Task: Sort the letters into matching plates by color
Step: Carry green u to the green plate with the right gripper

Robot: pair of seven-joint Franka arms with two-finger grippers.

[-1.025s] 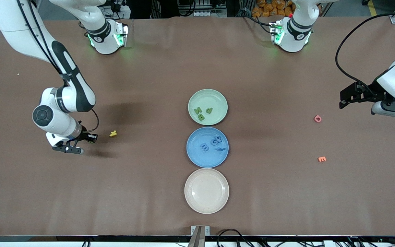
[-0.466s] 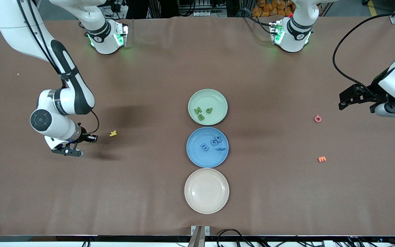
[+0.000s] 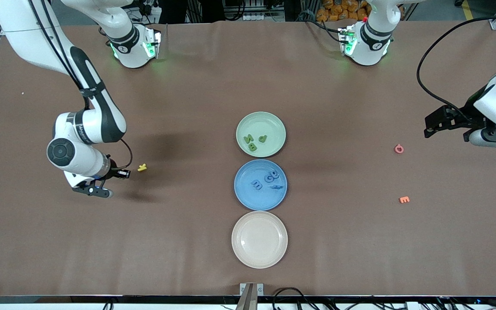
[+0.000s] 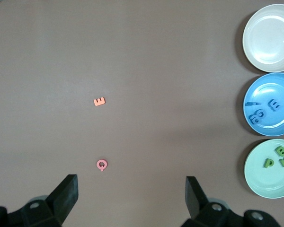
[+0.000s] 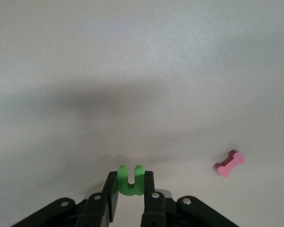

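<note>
My right gripper (image 5: 130, 182) (image 3: 101, 192) is shut on a bright green letter U (image 5: 131, 178) and holds it over bare table toward the right arm's end. The pale mint green plate (image 3: 271, 122) holds three dark green letters (image 3: 252, 147). The blue plate (image 3: 251, 200), nearer the front camera, holds several blue letters (image 3: 271, 175). My left gripper (image 3: 429, 128) is open and empty above the table toward the left arm's end. In the left wrist view it (image 4: 131, 194) looks down on both plates, mint (image 4: 267, 187) and blue (image 4: 274, 124).
A cream plate (image 3: 259, 240) lies nearest the front camera, beside the blue one. A yellow letter (image 3: 142, 167) lies by my right gripper. A pink Q (image 3: 398, 149) and an orange E (image 3: 404, 199) lie near my left gripper.
My right arm has shifted a little toward the plates with the green U still in its grip. My left gripper has barely moved.
</note>
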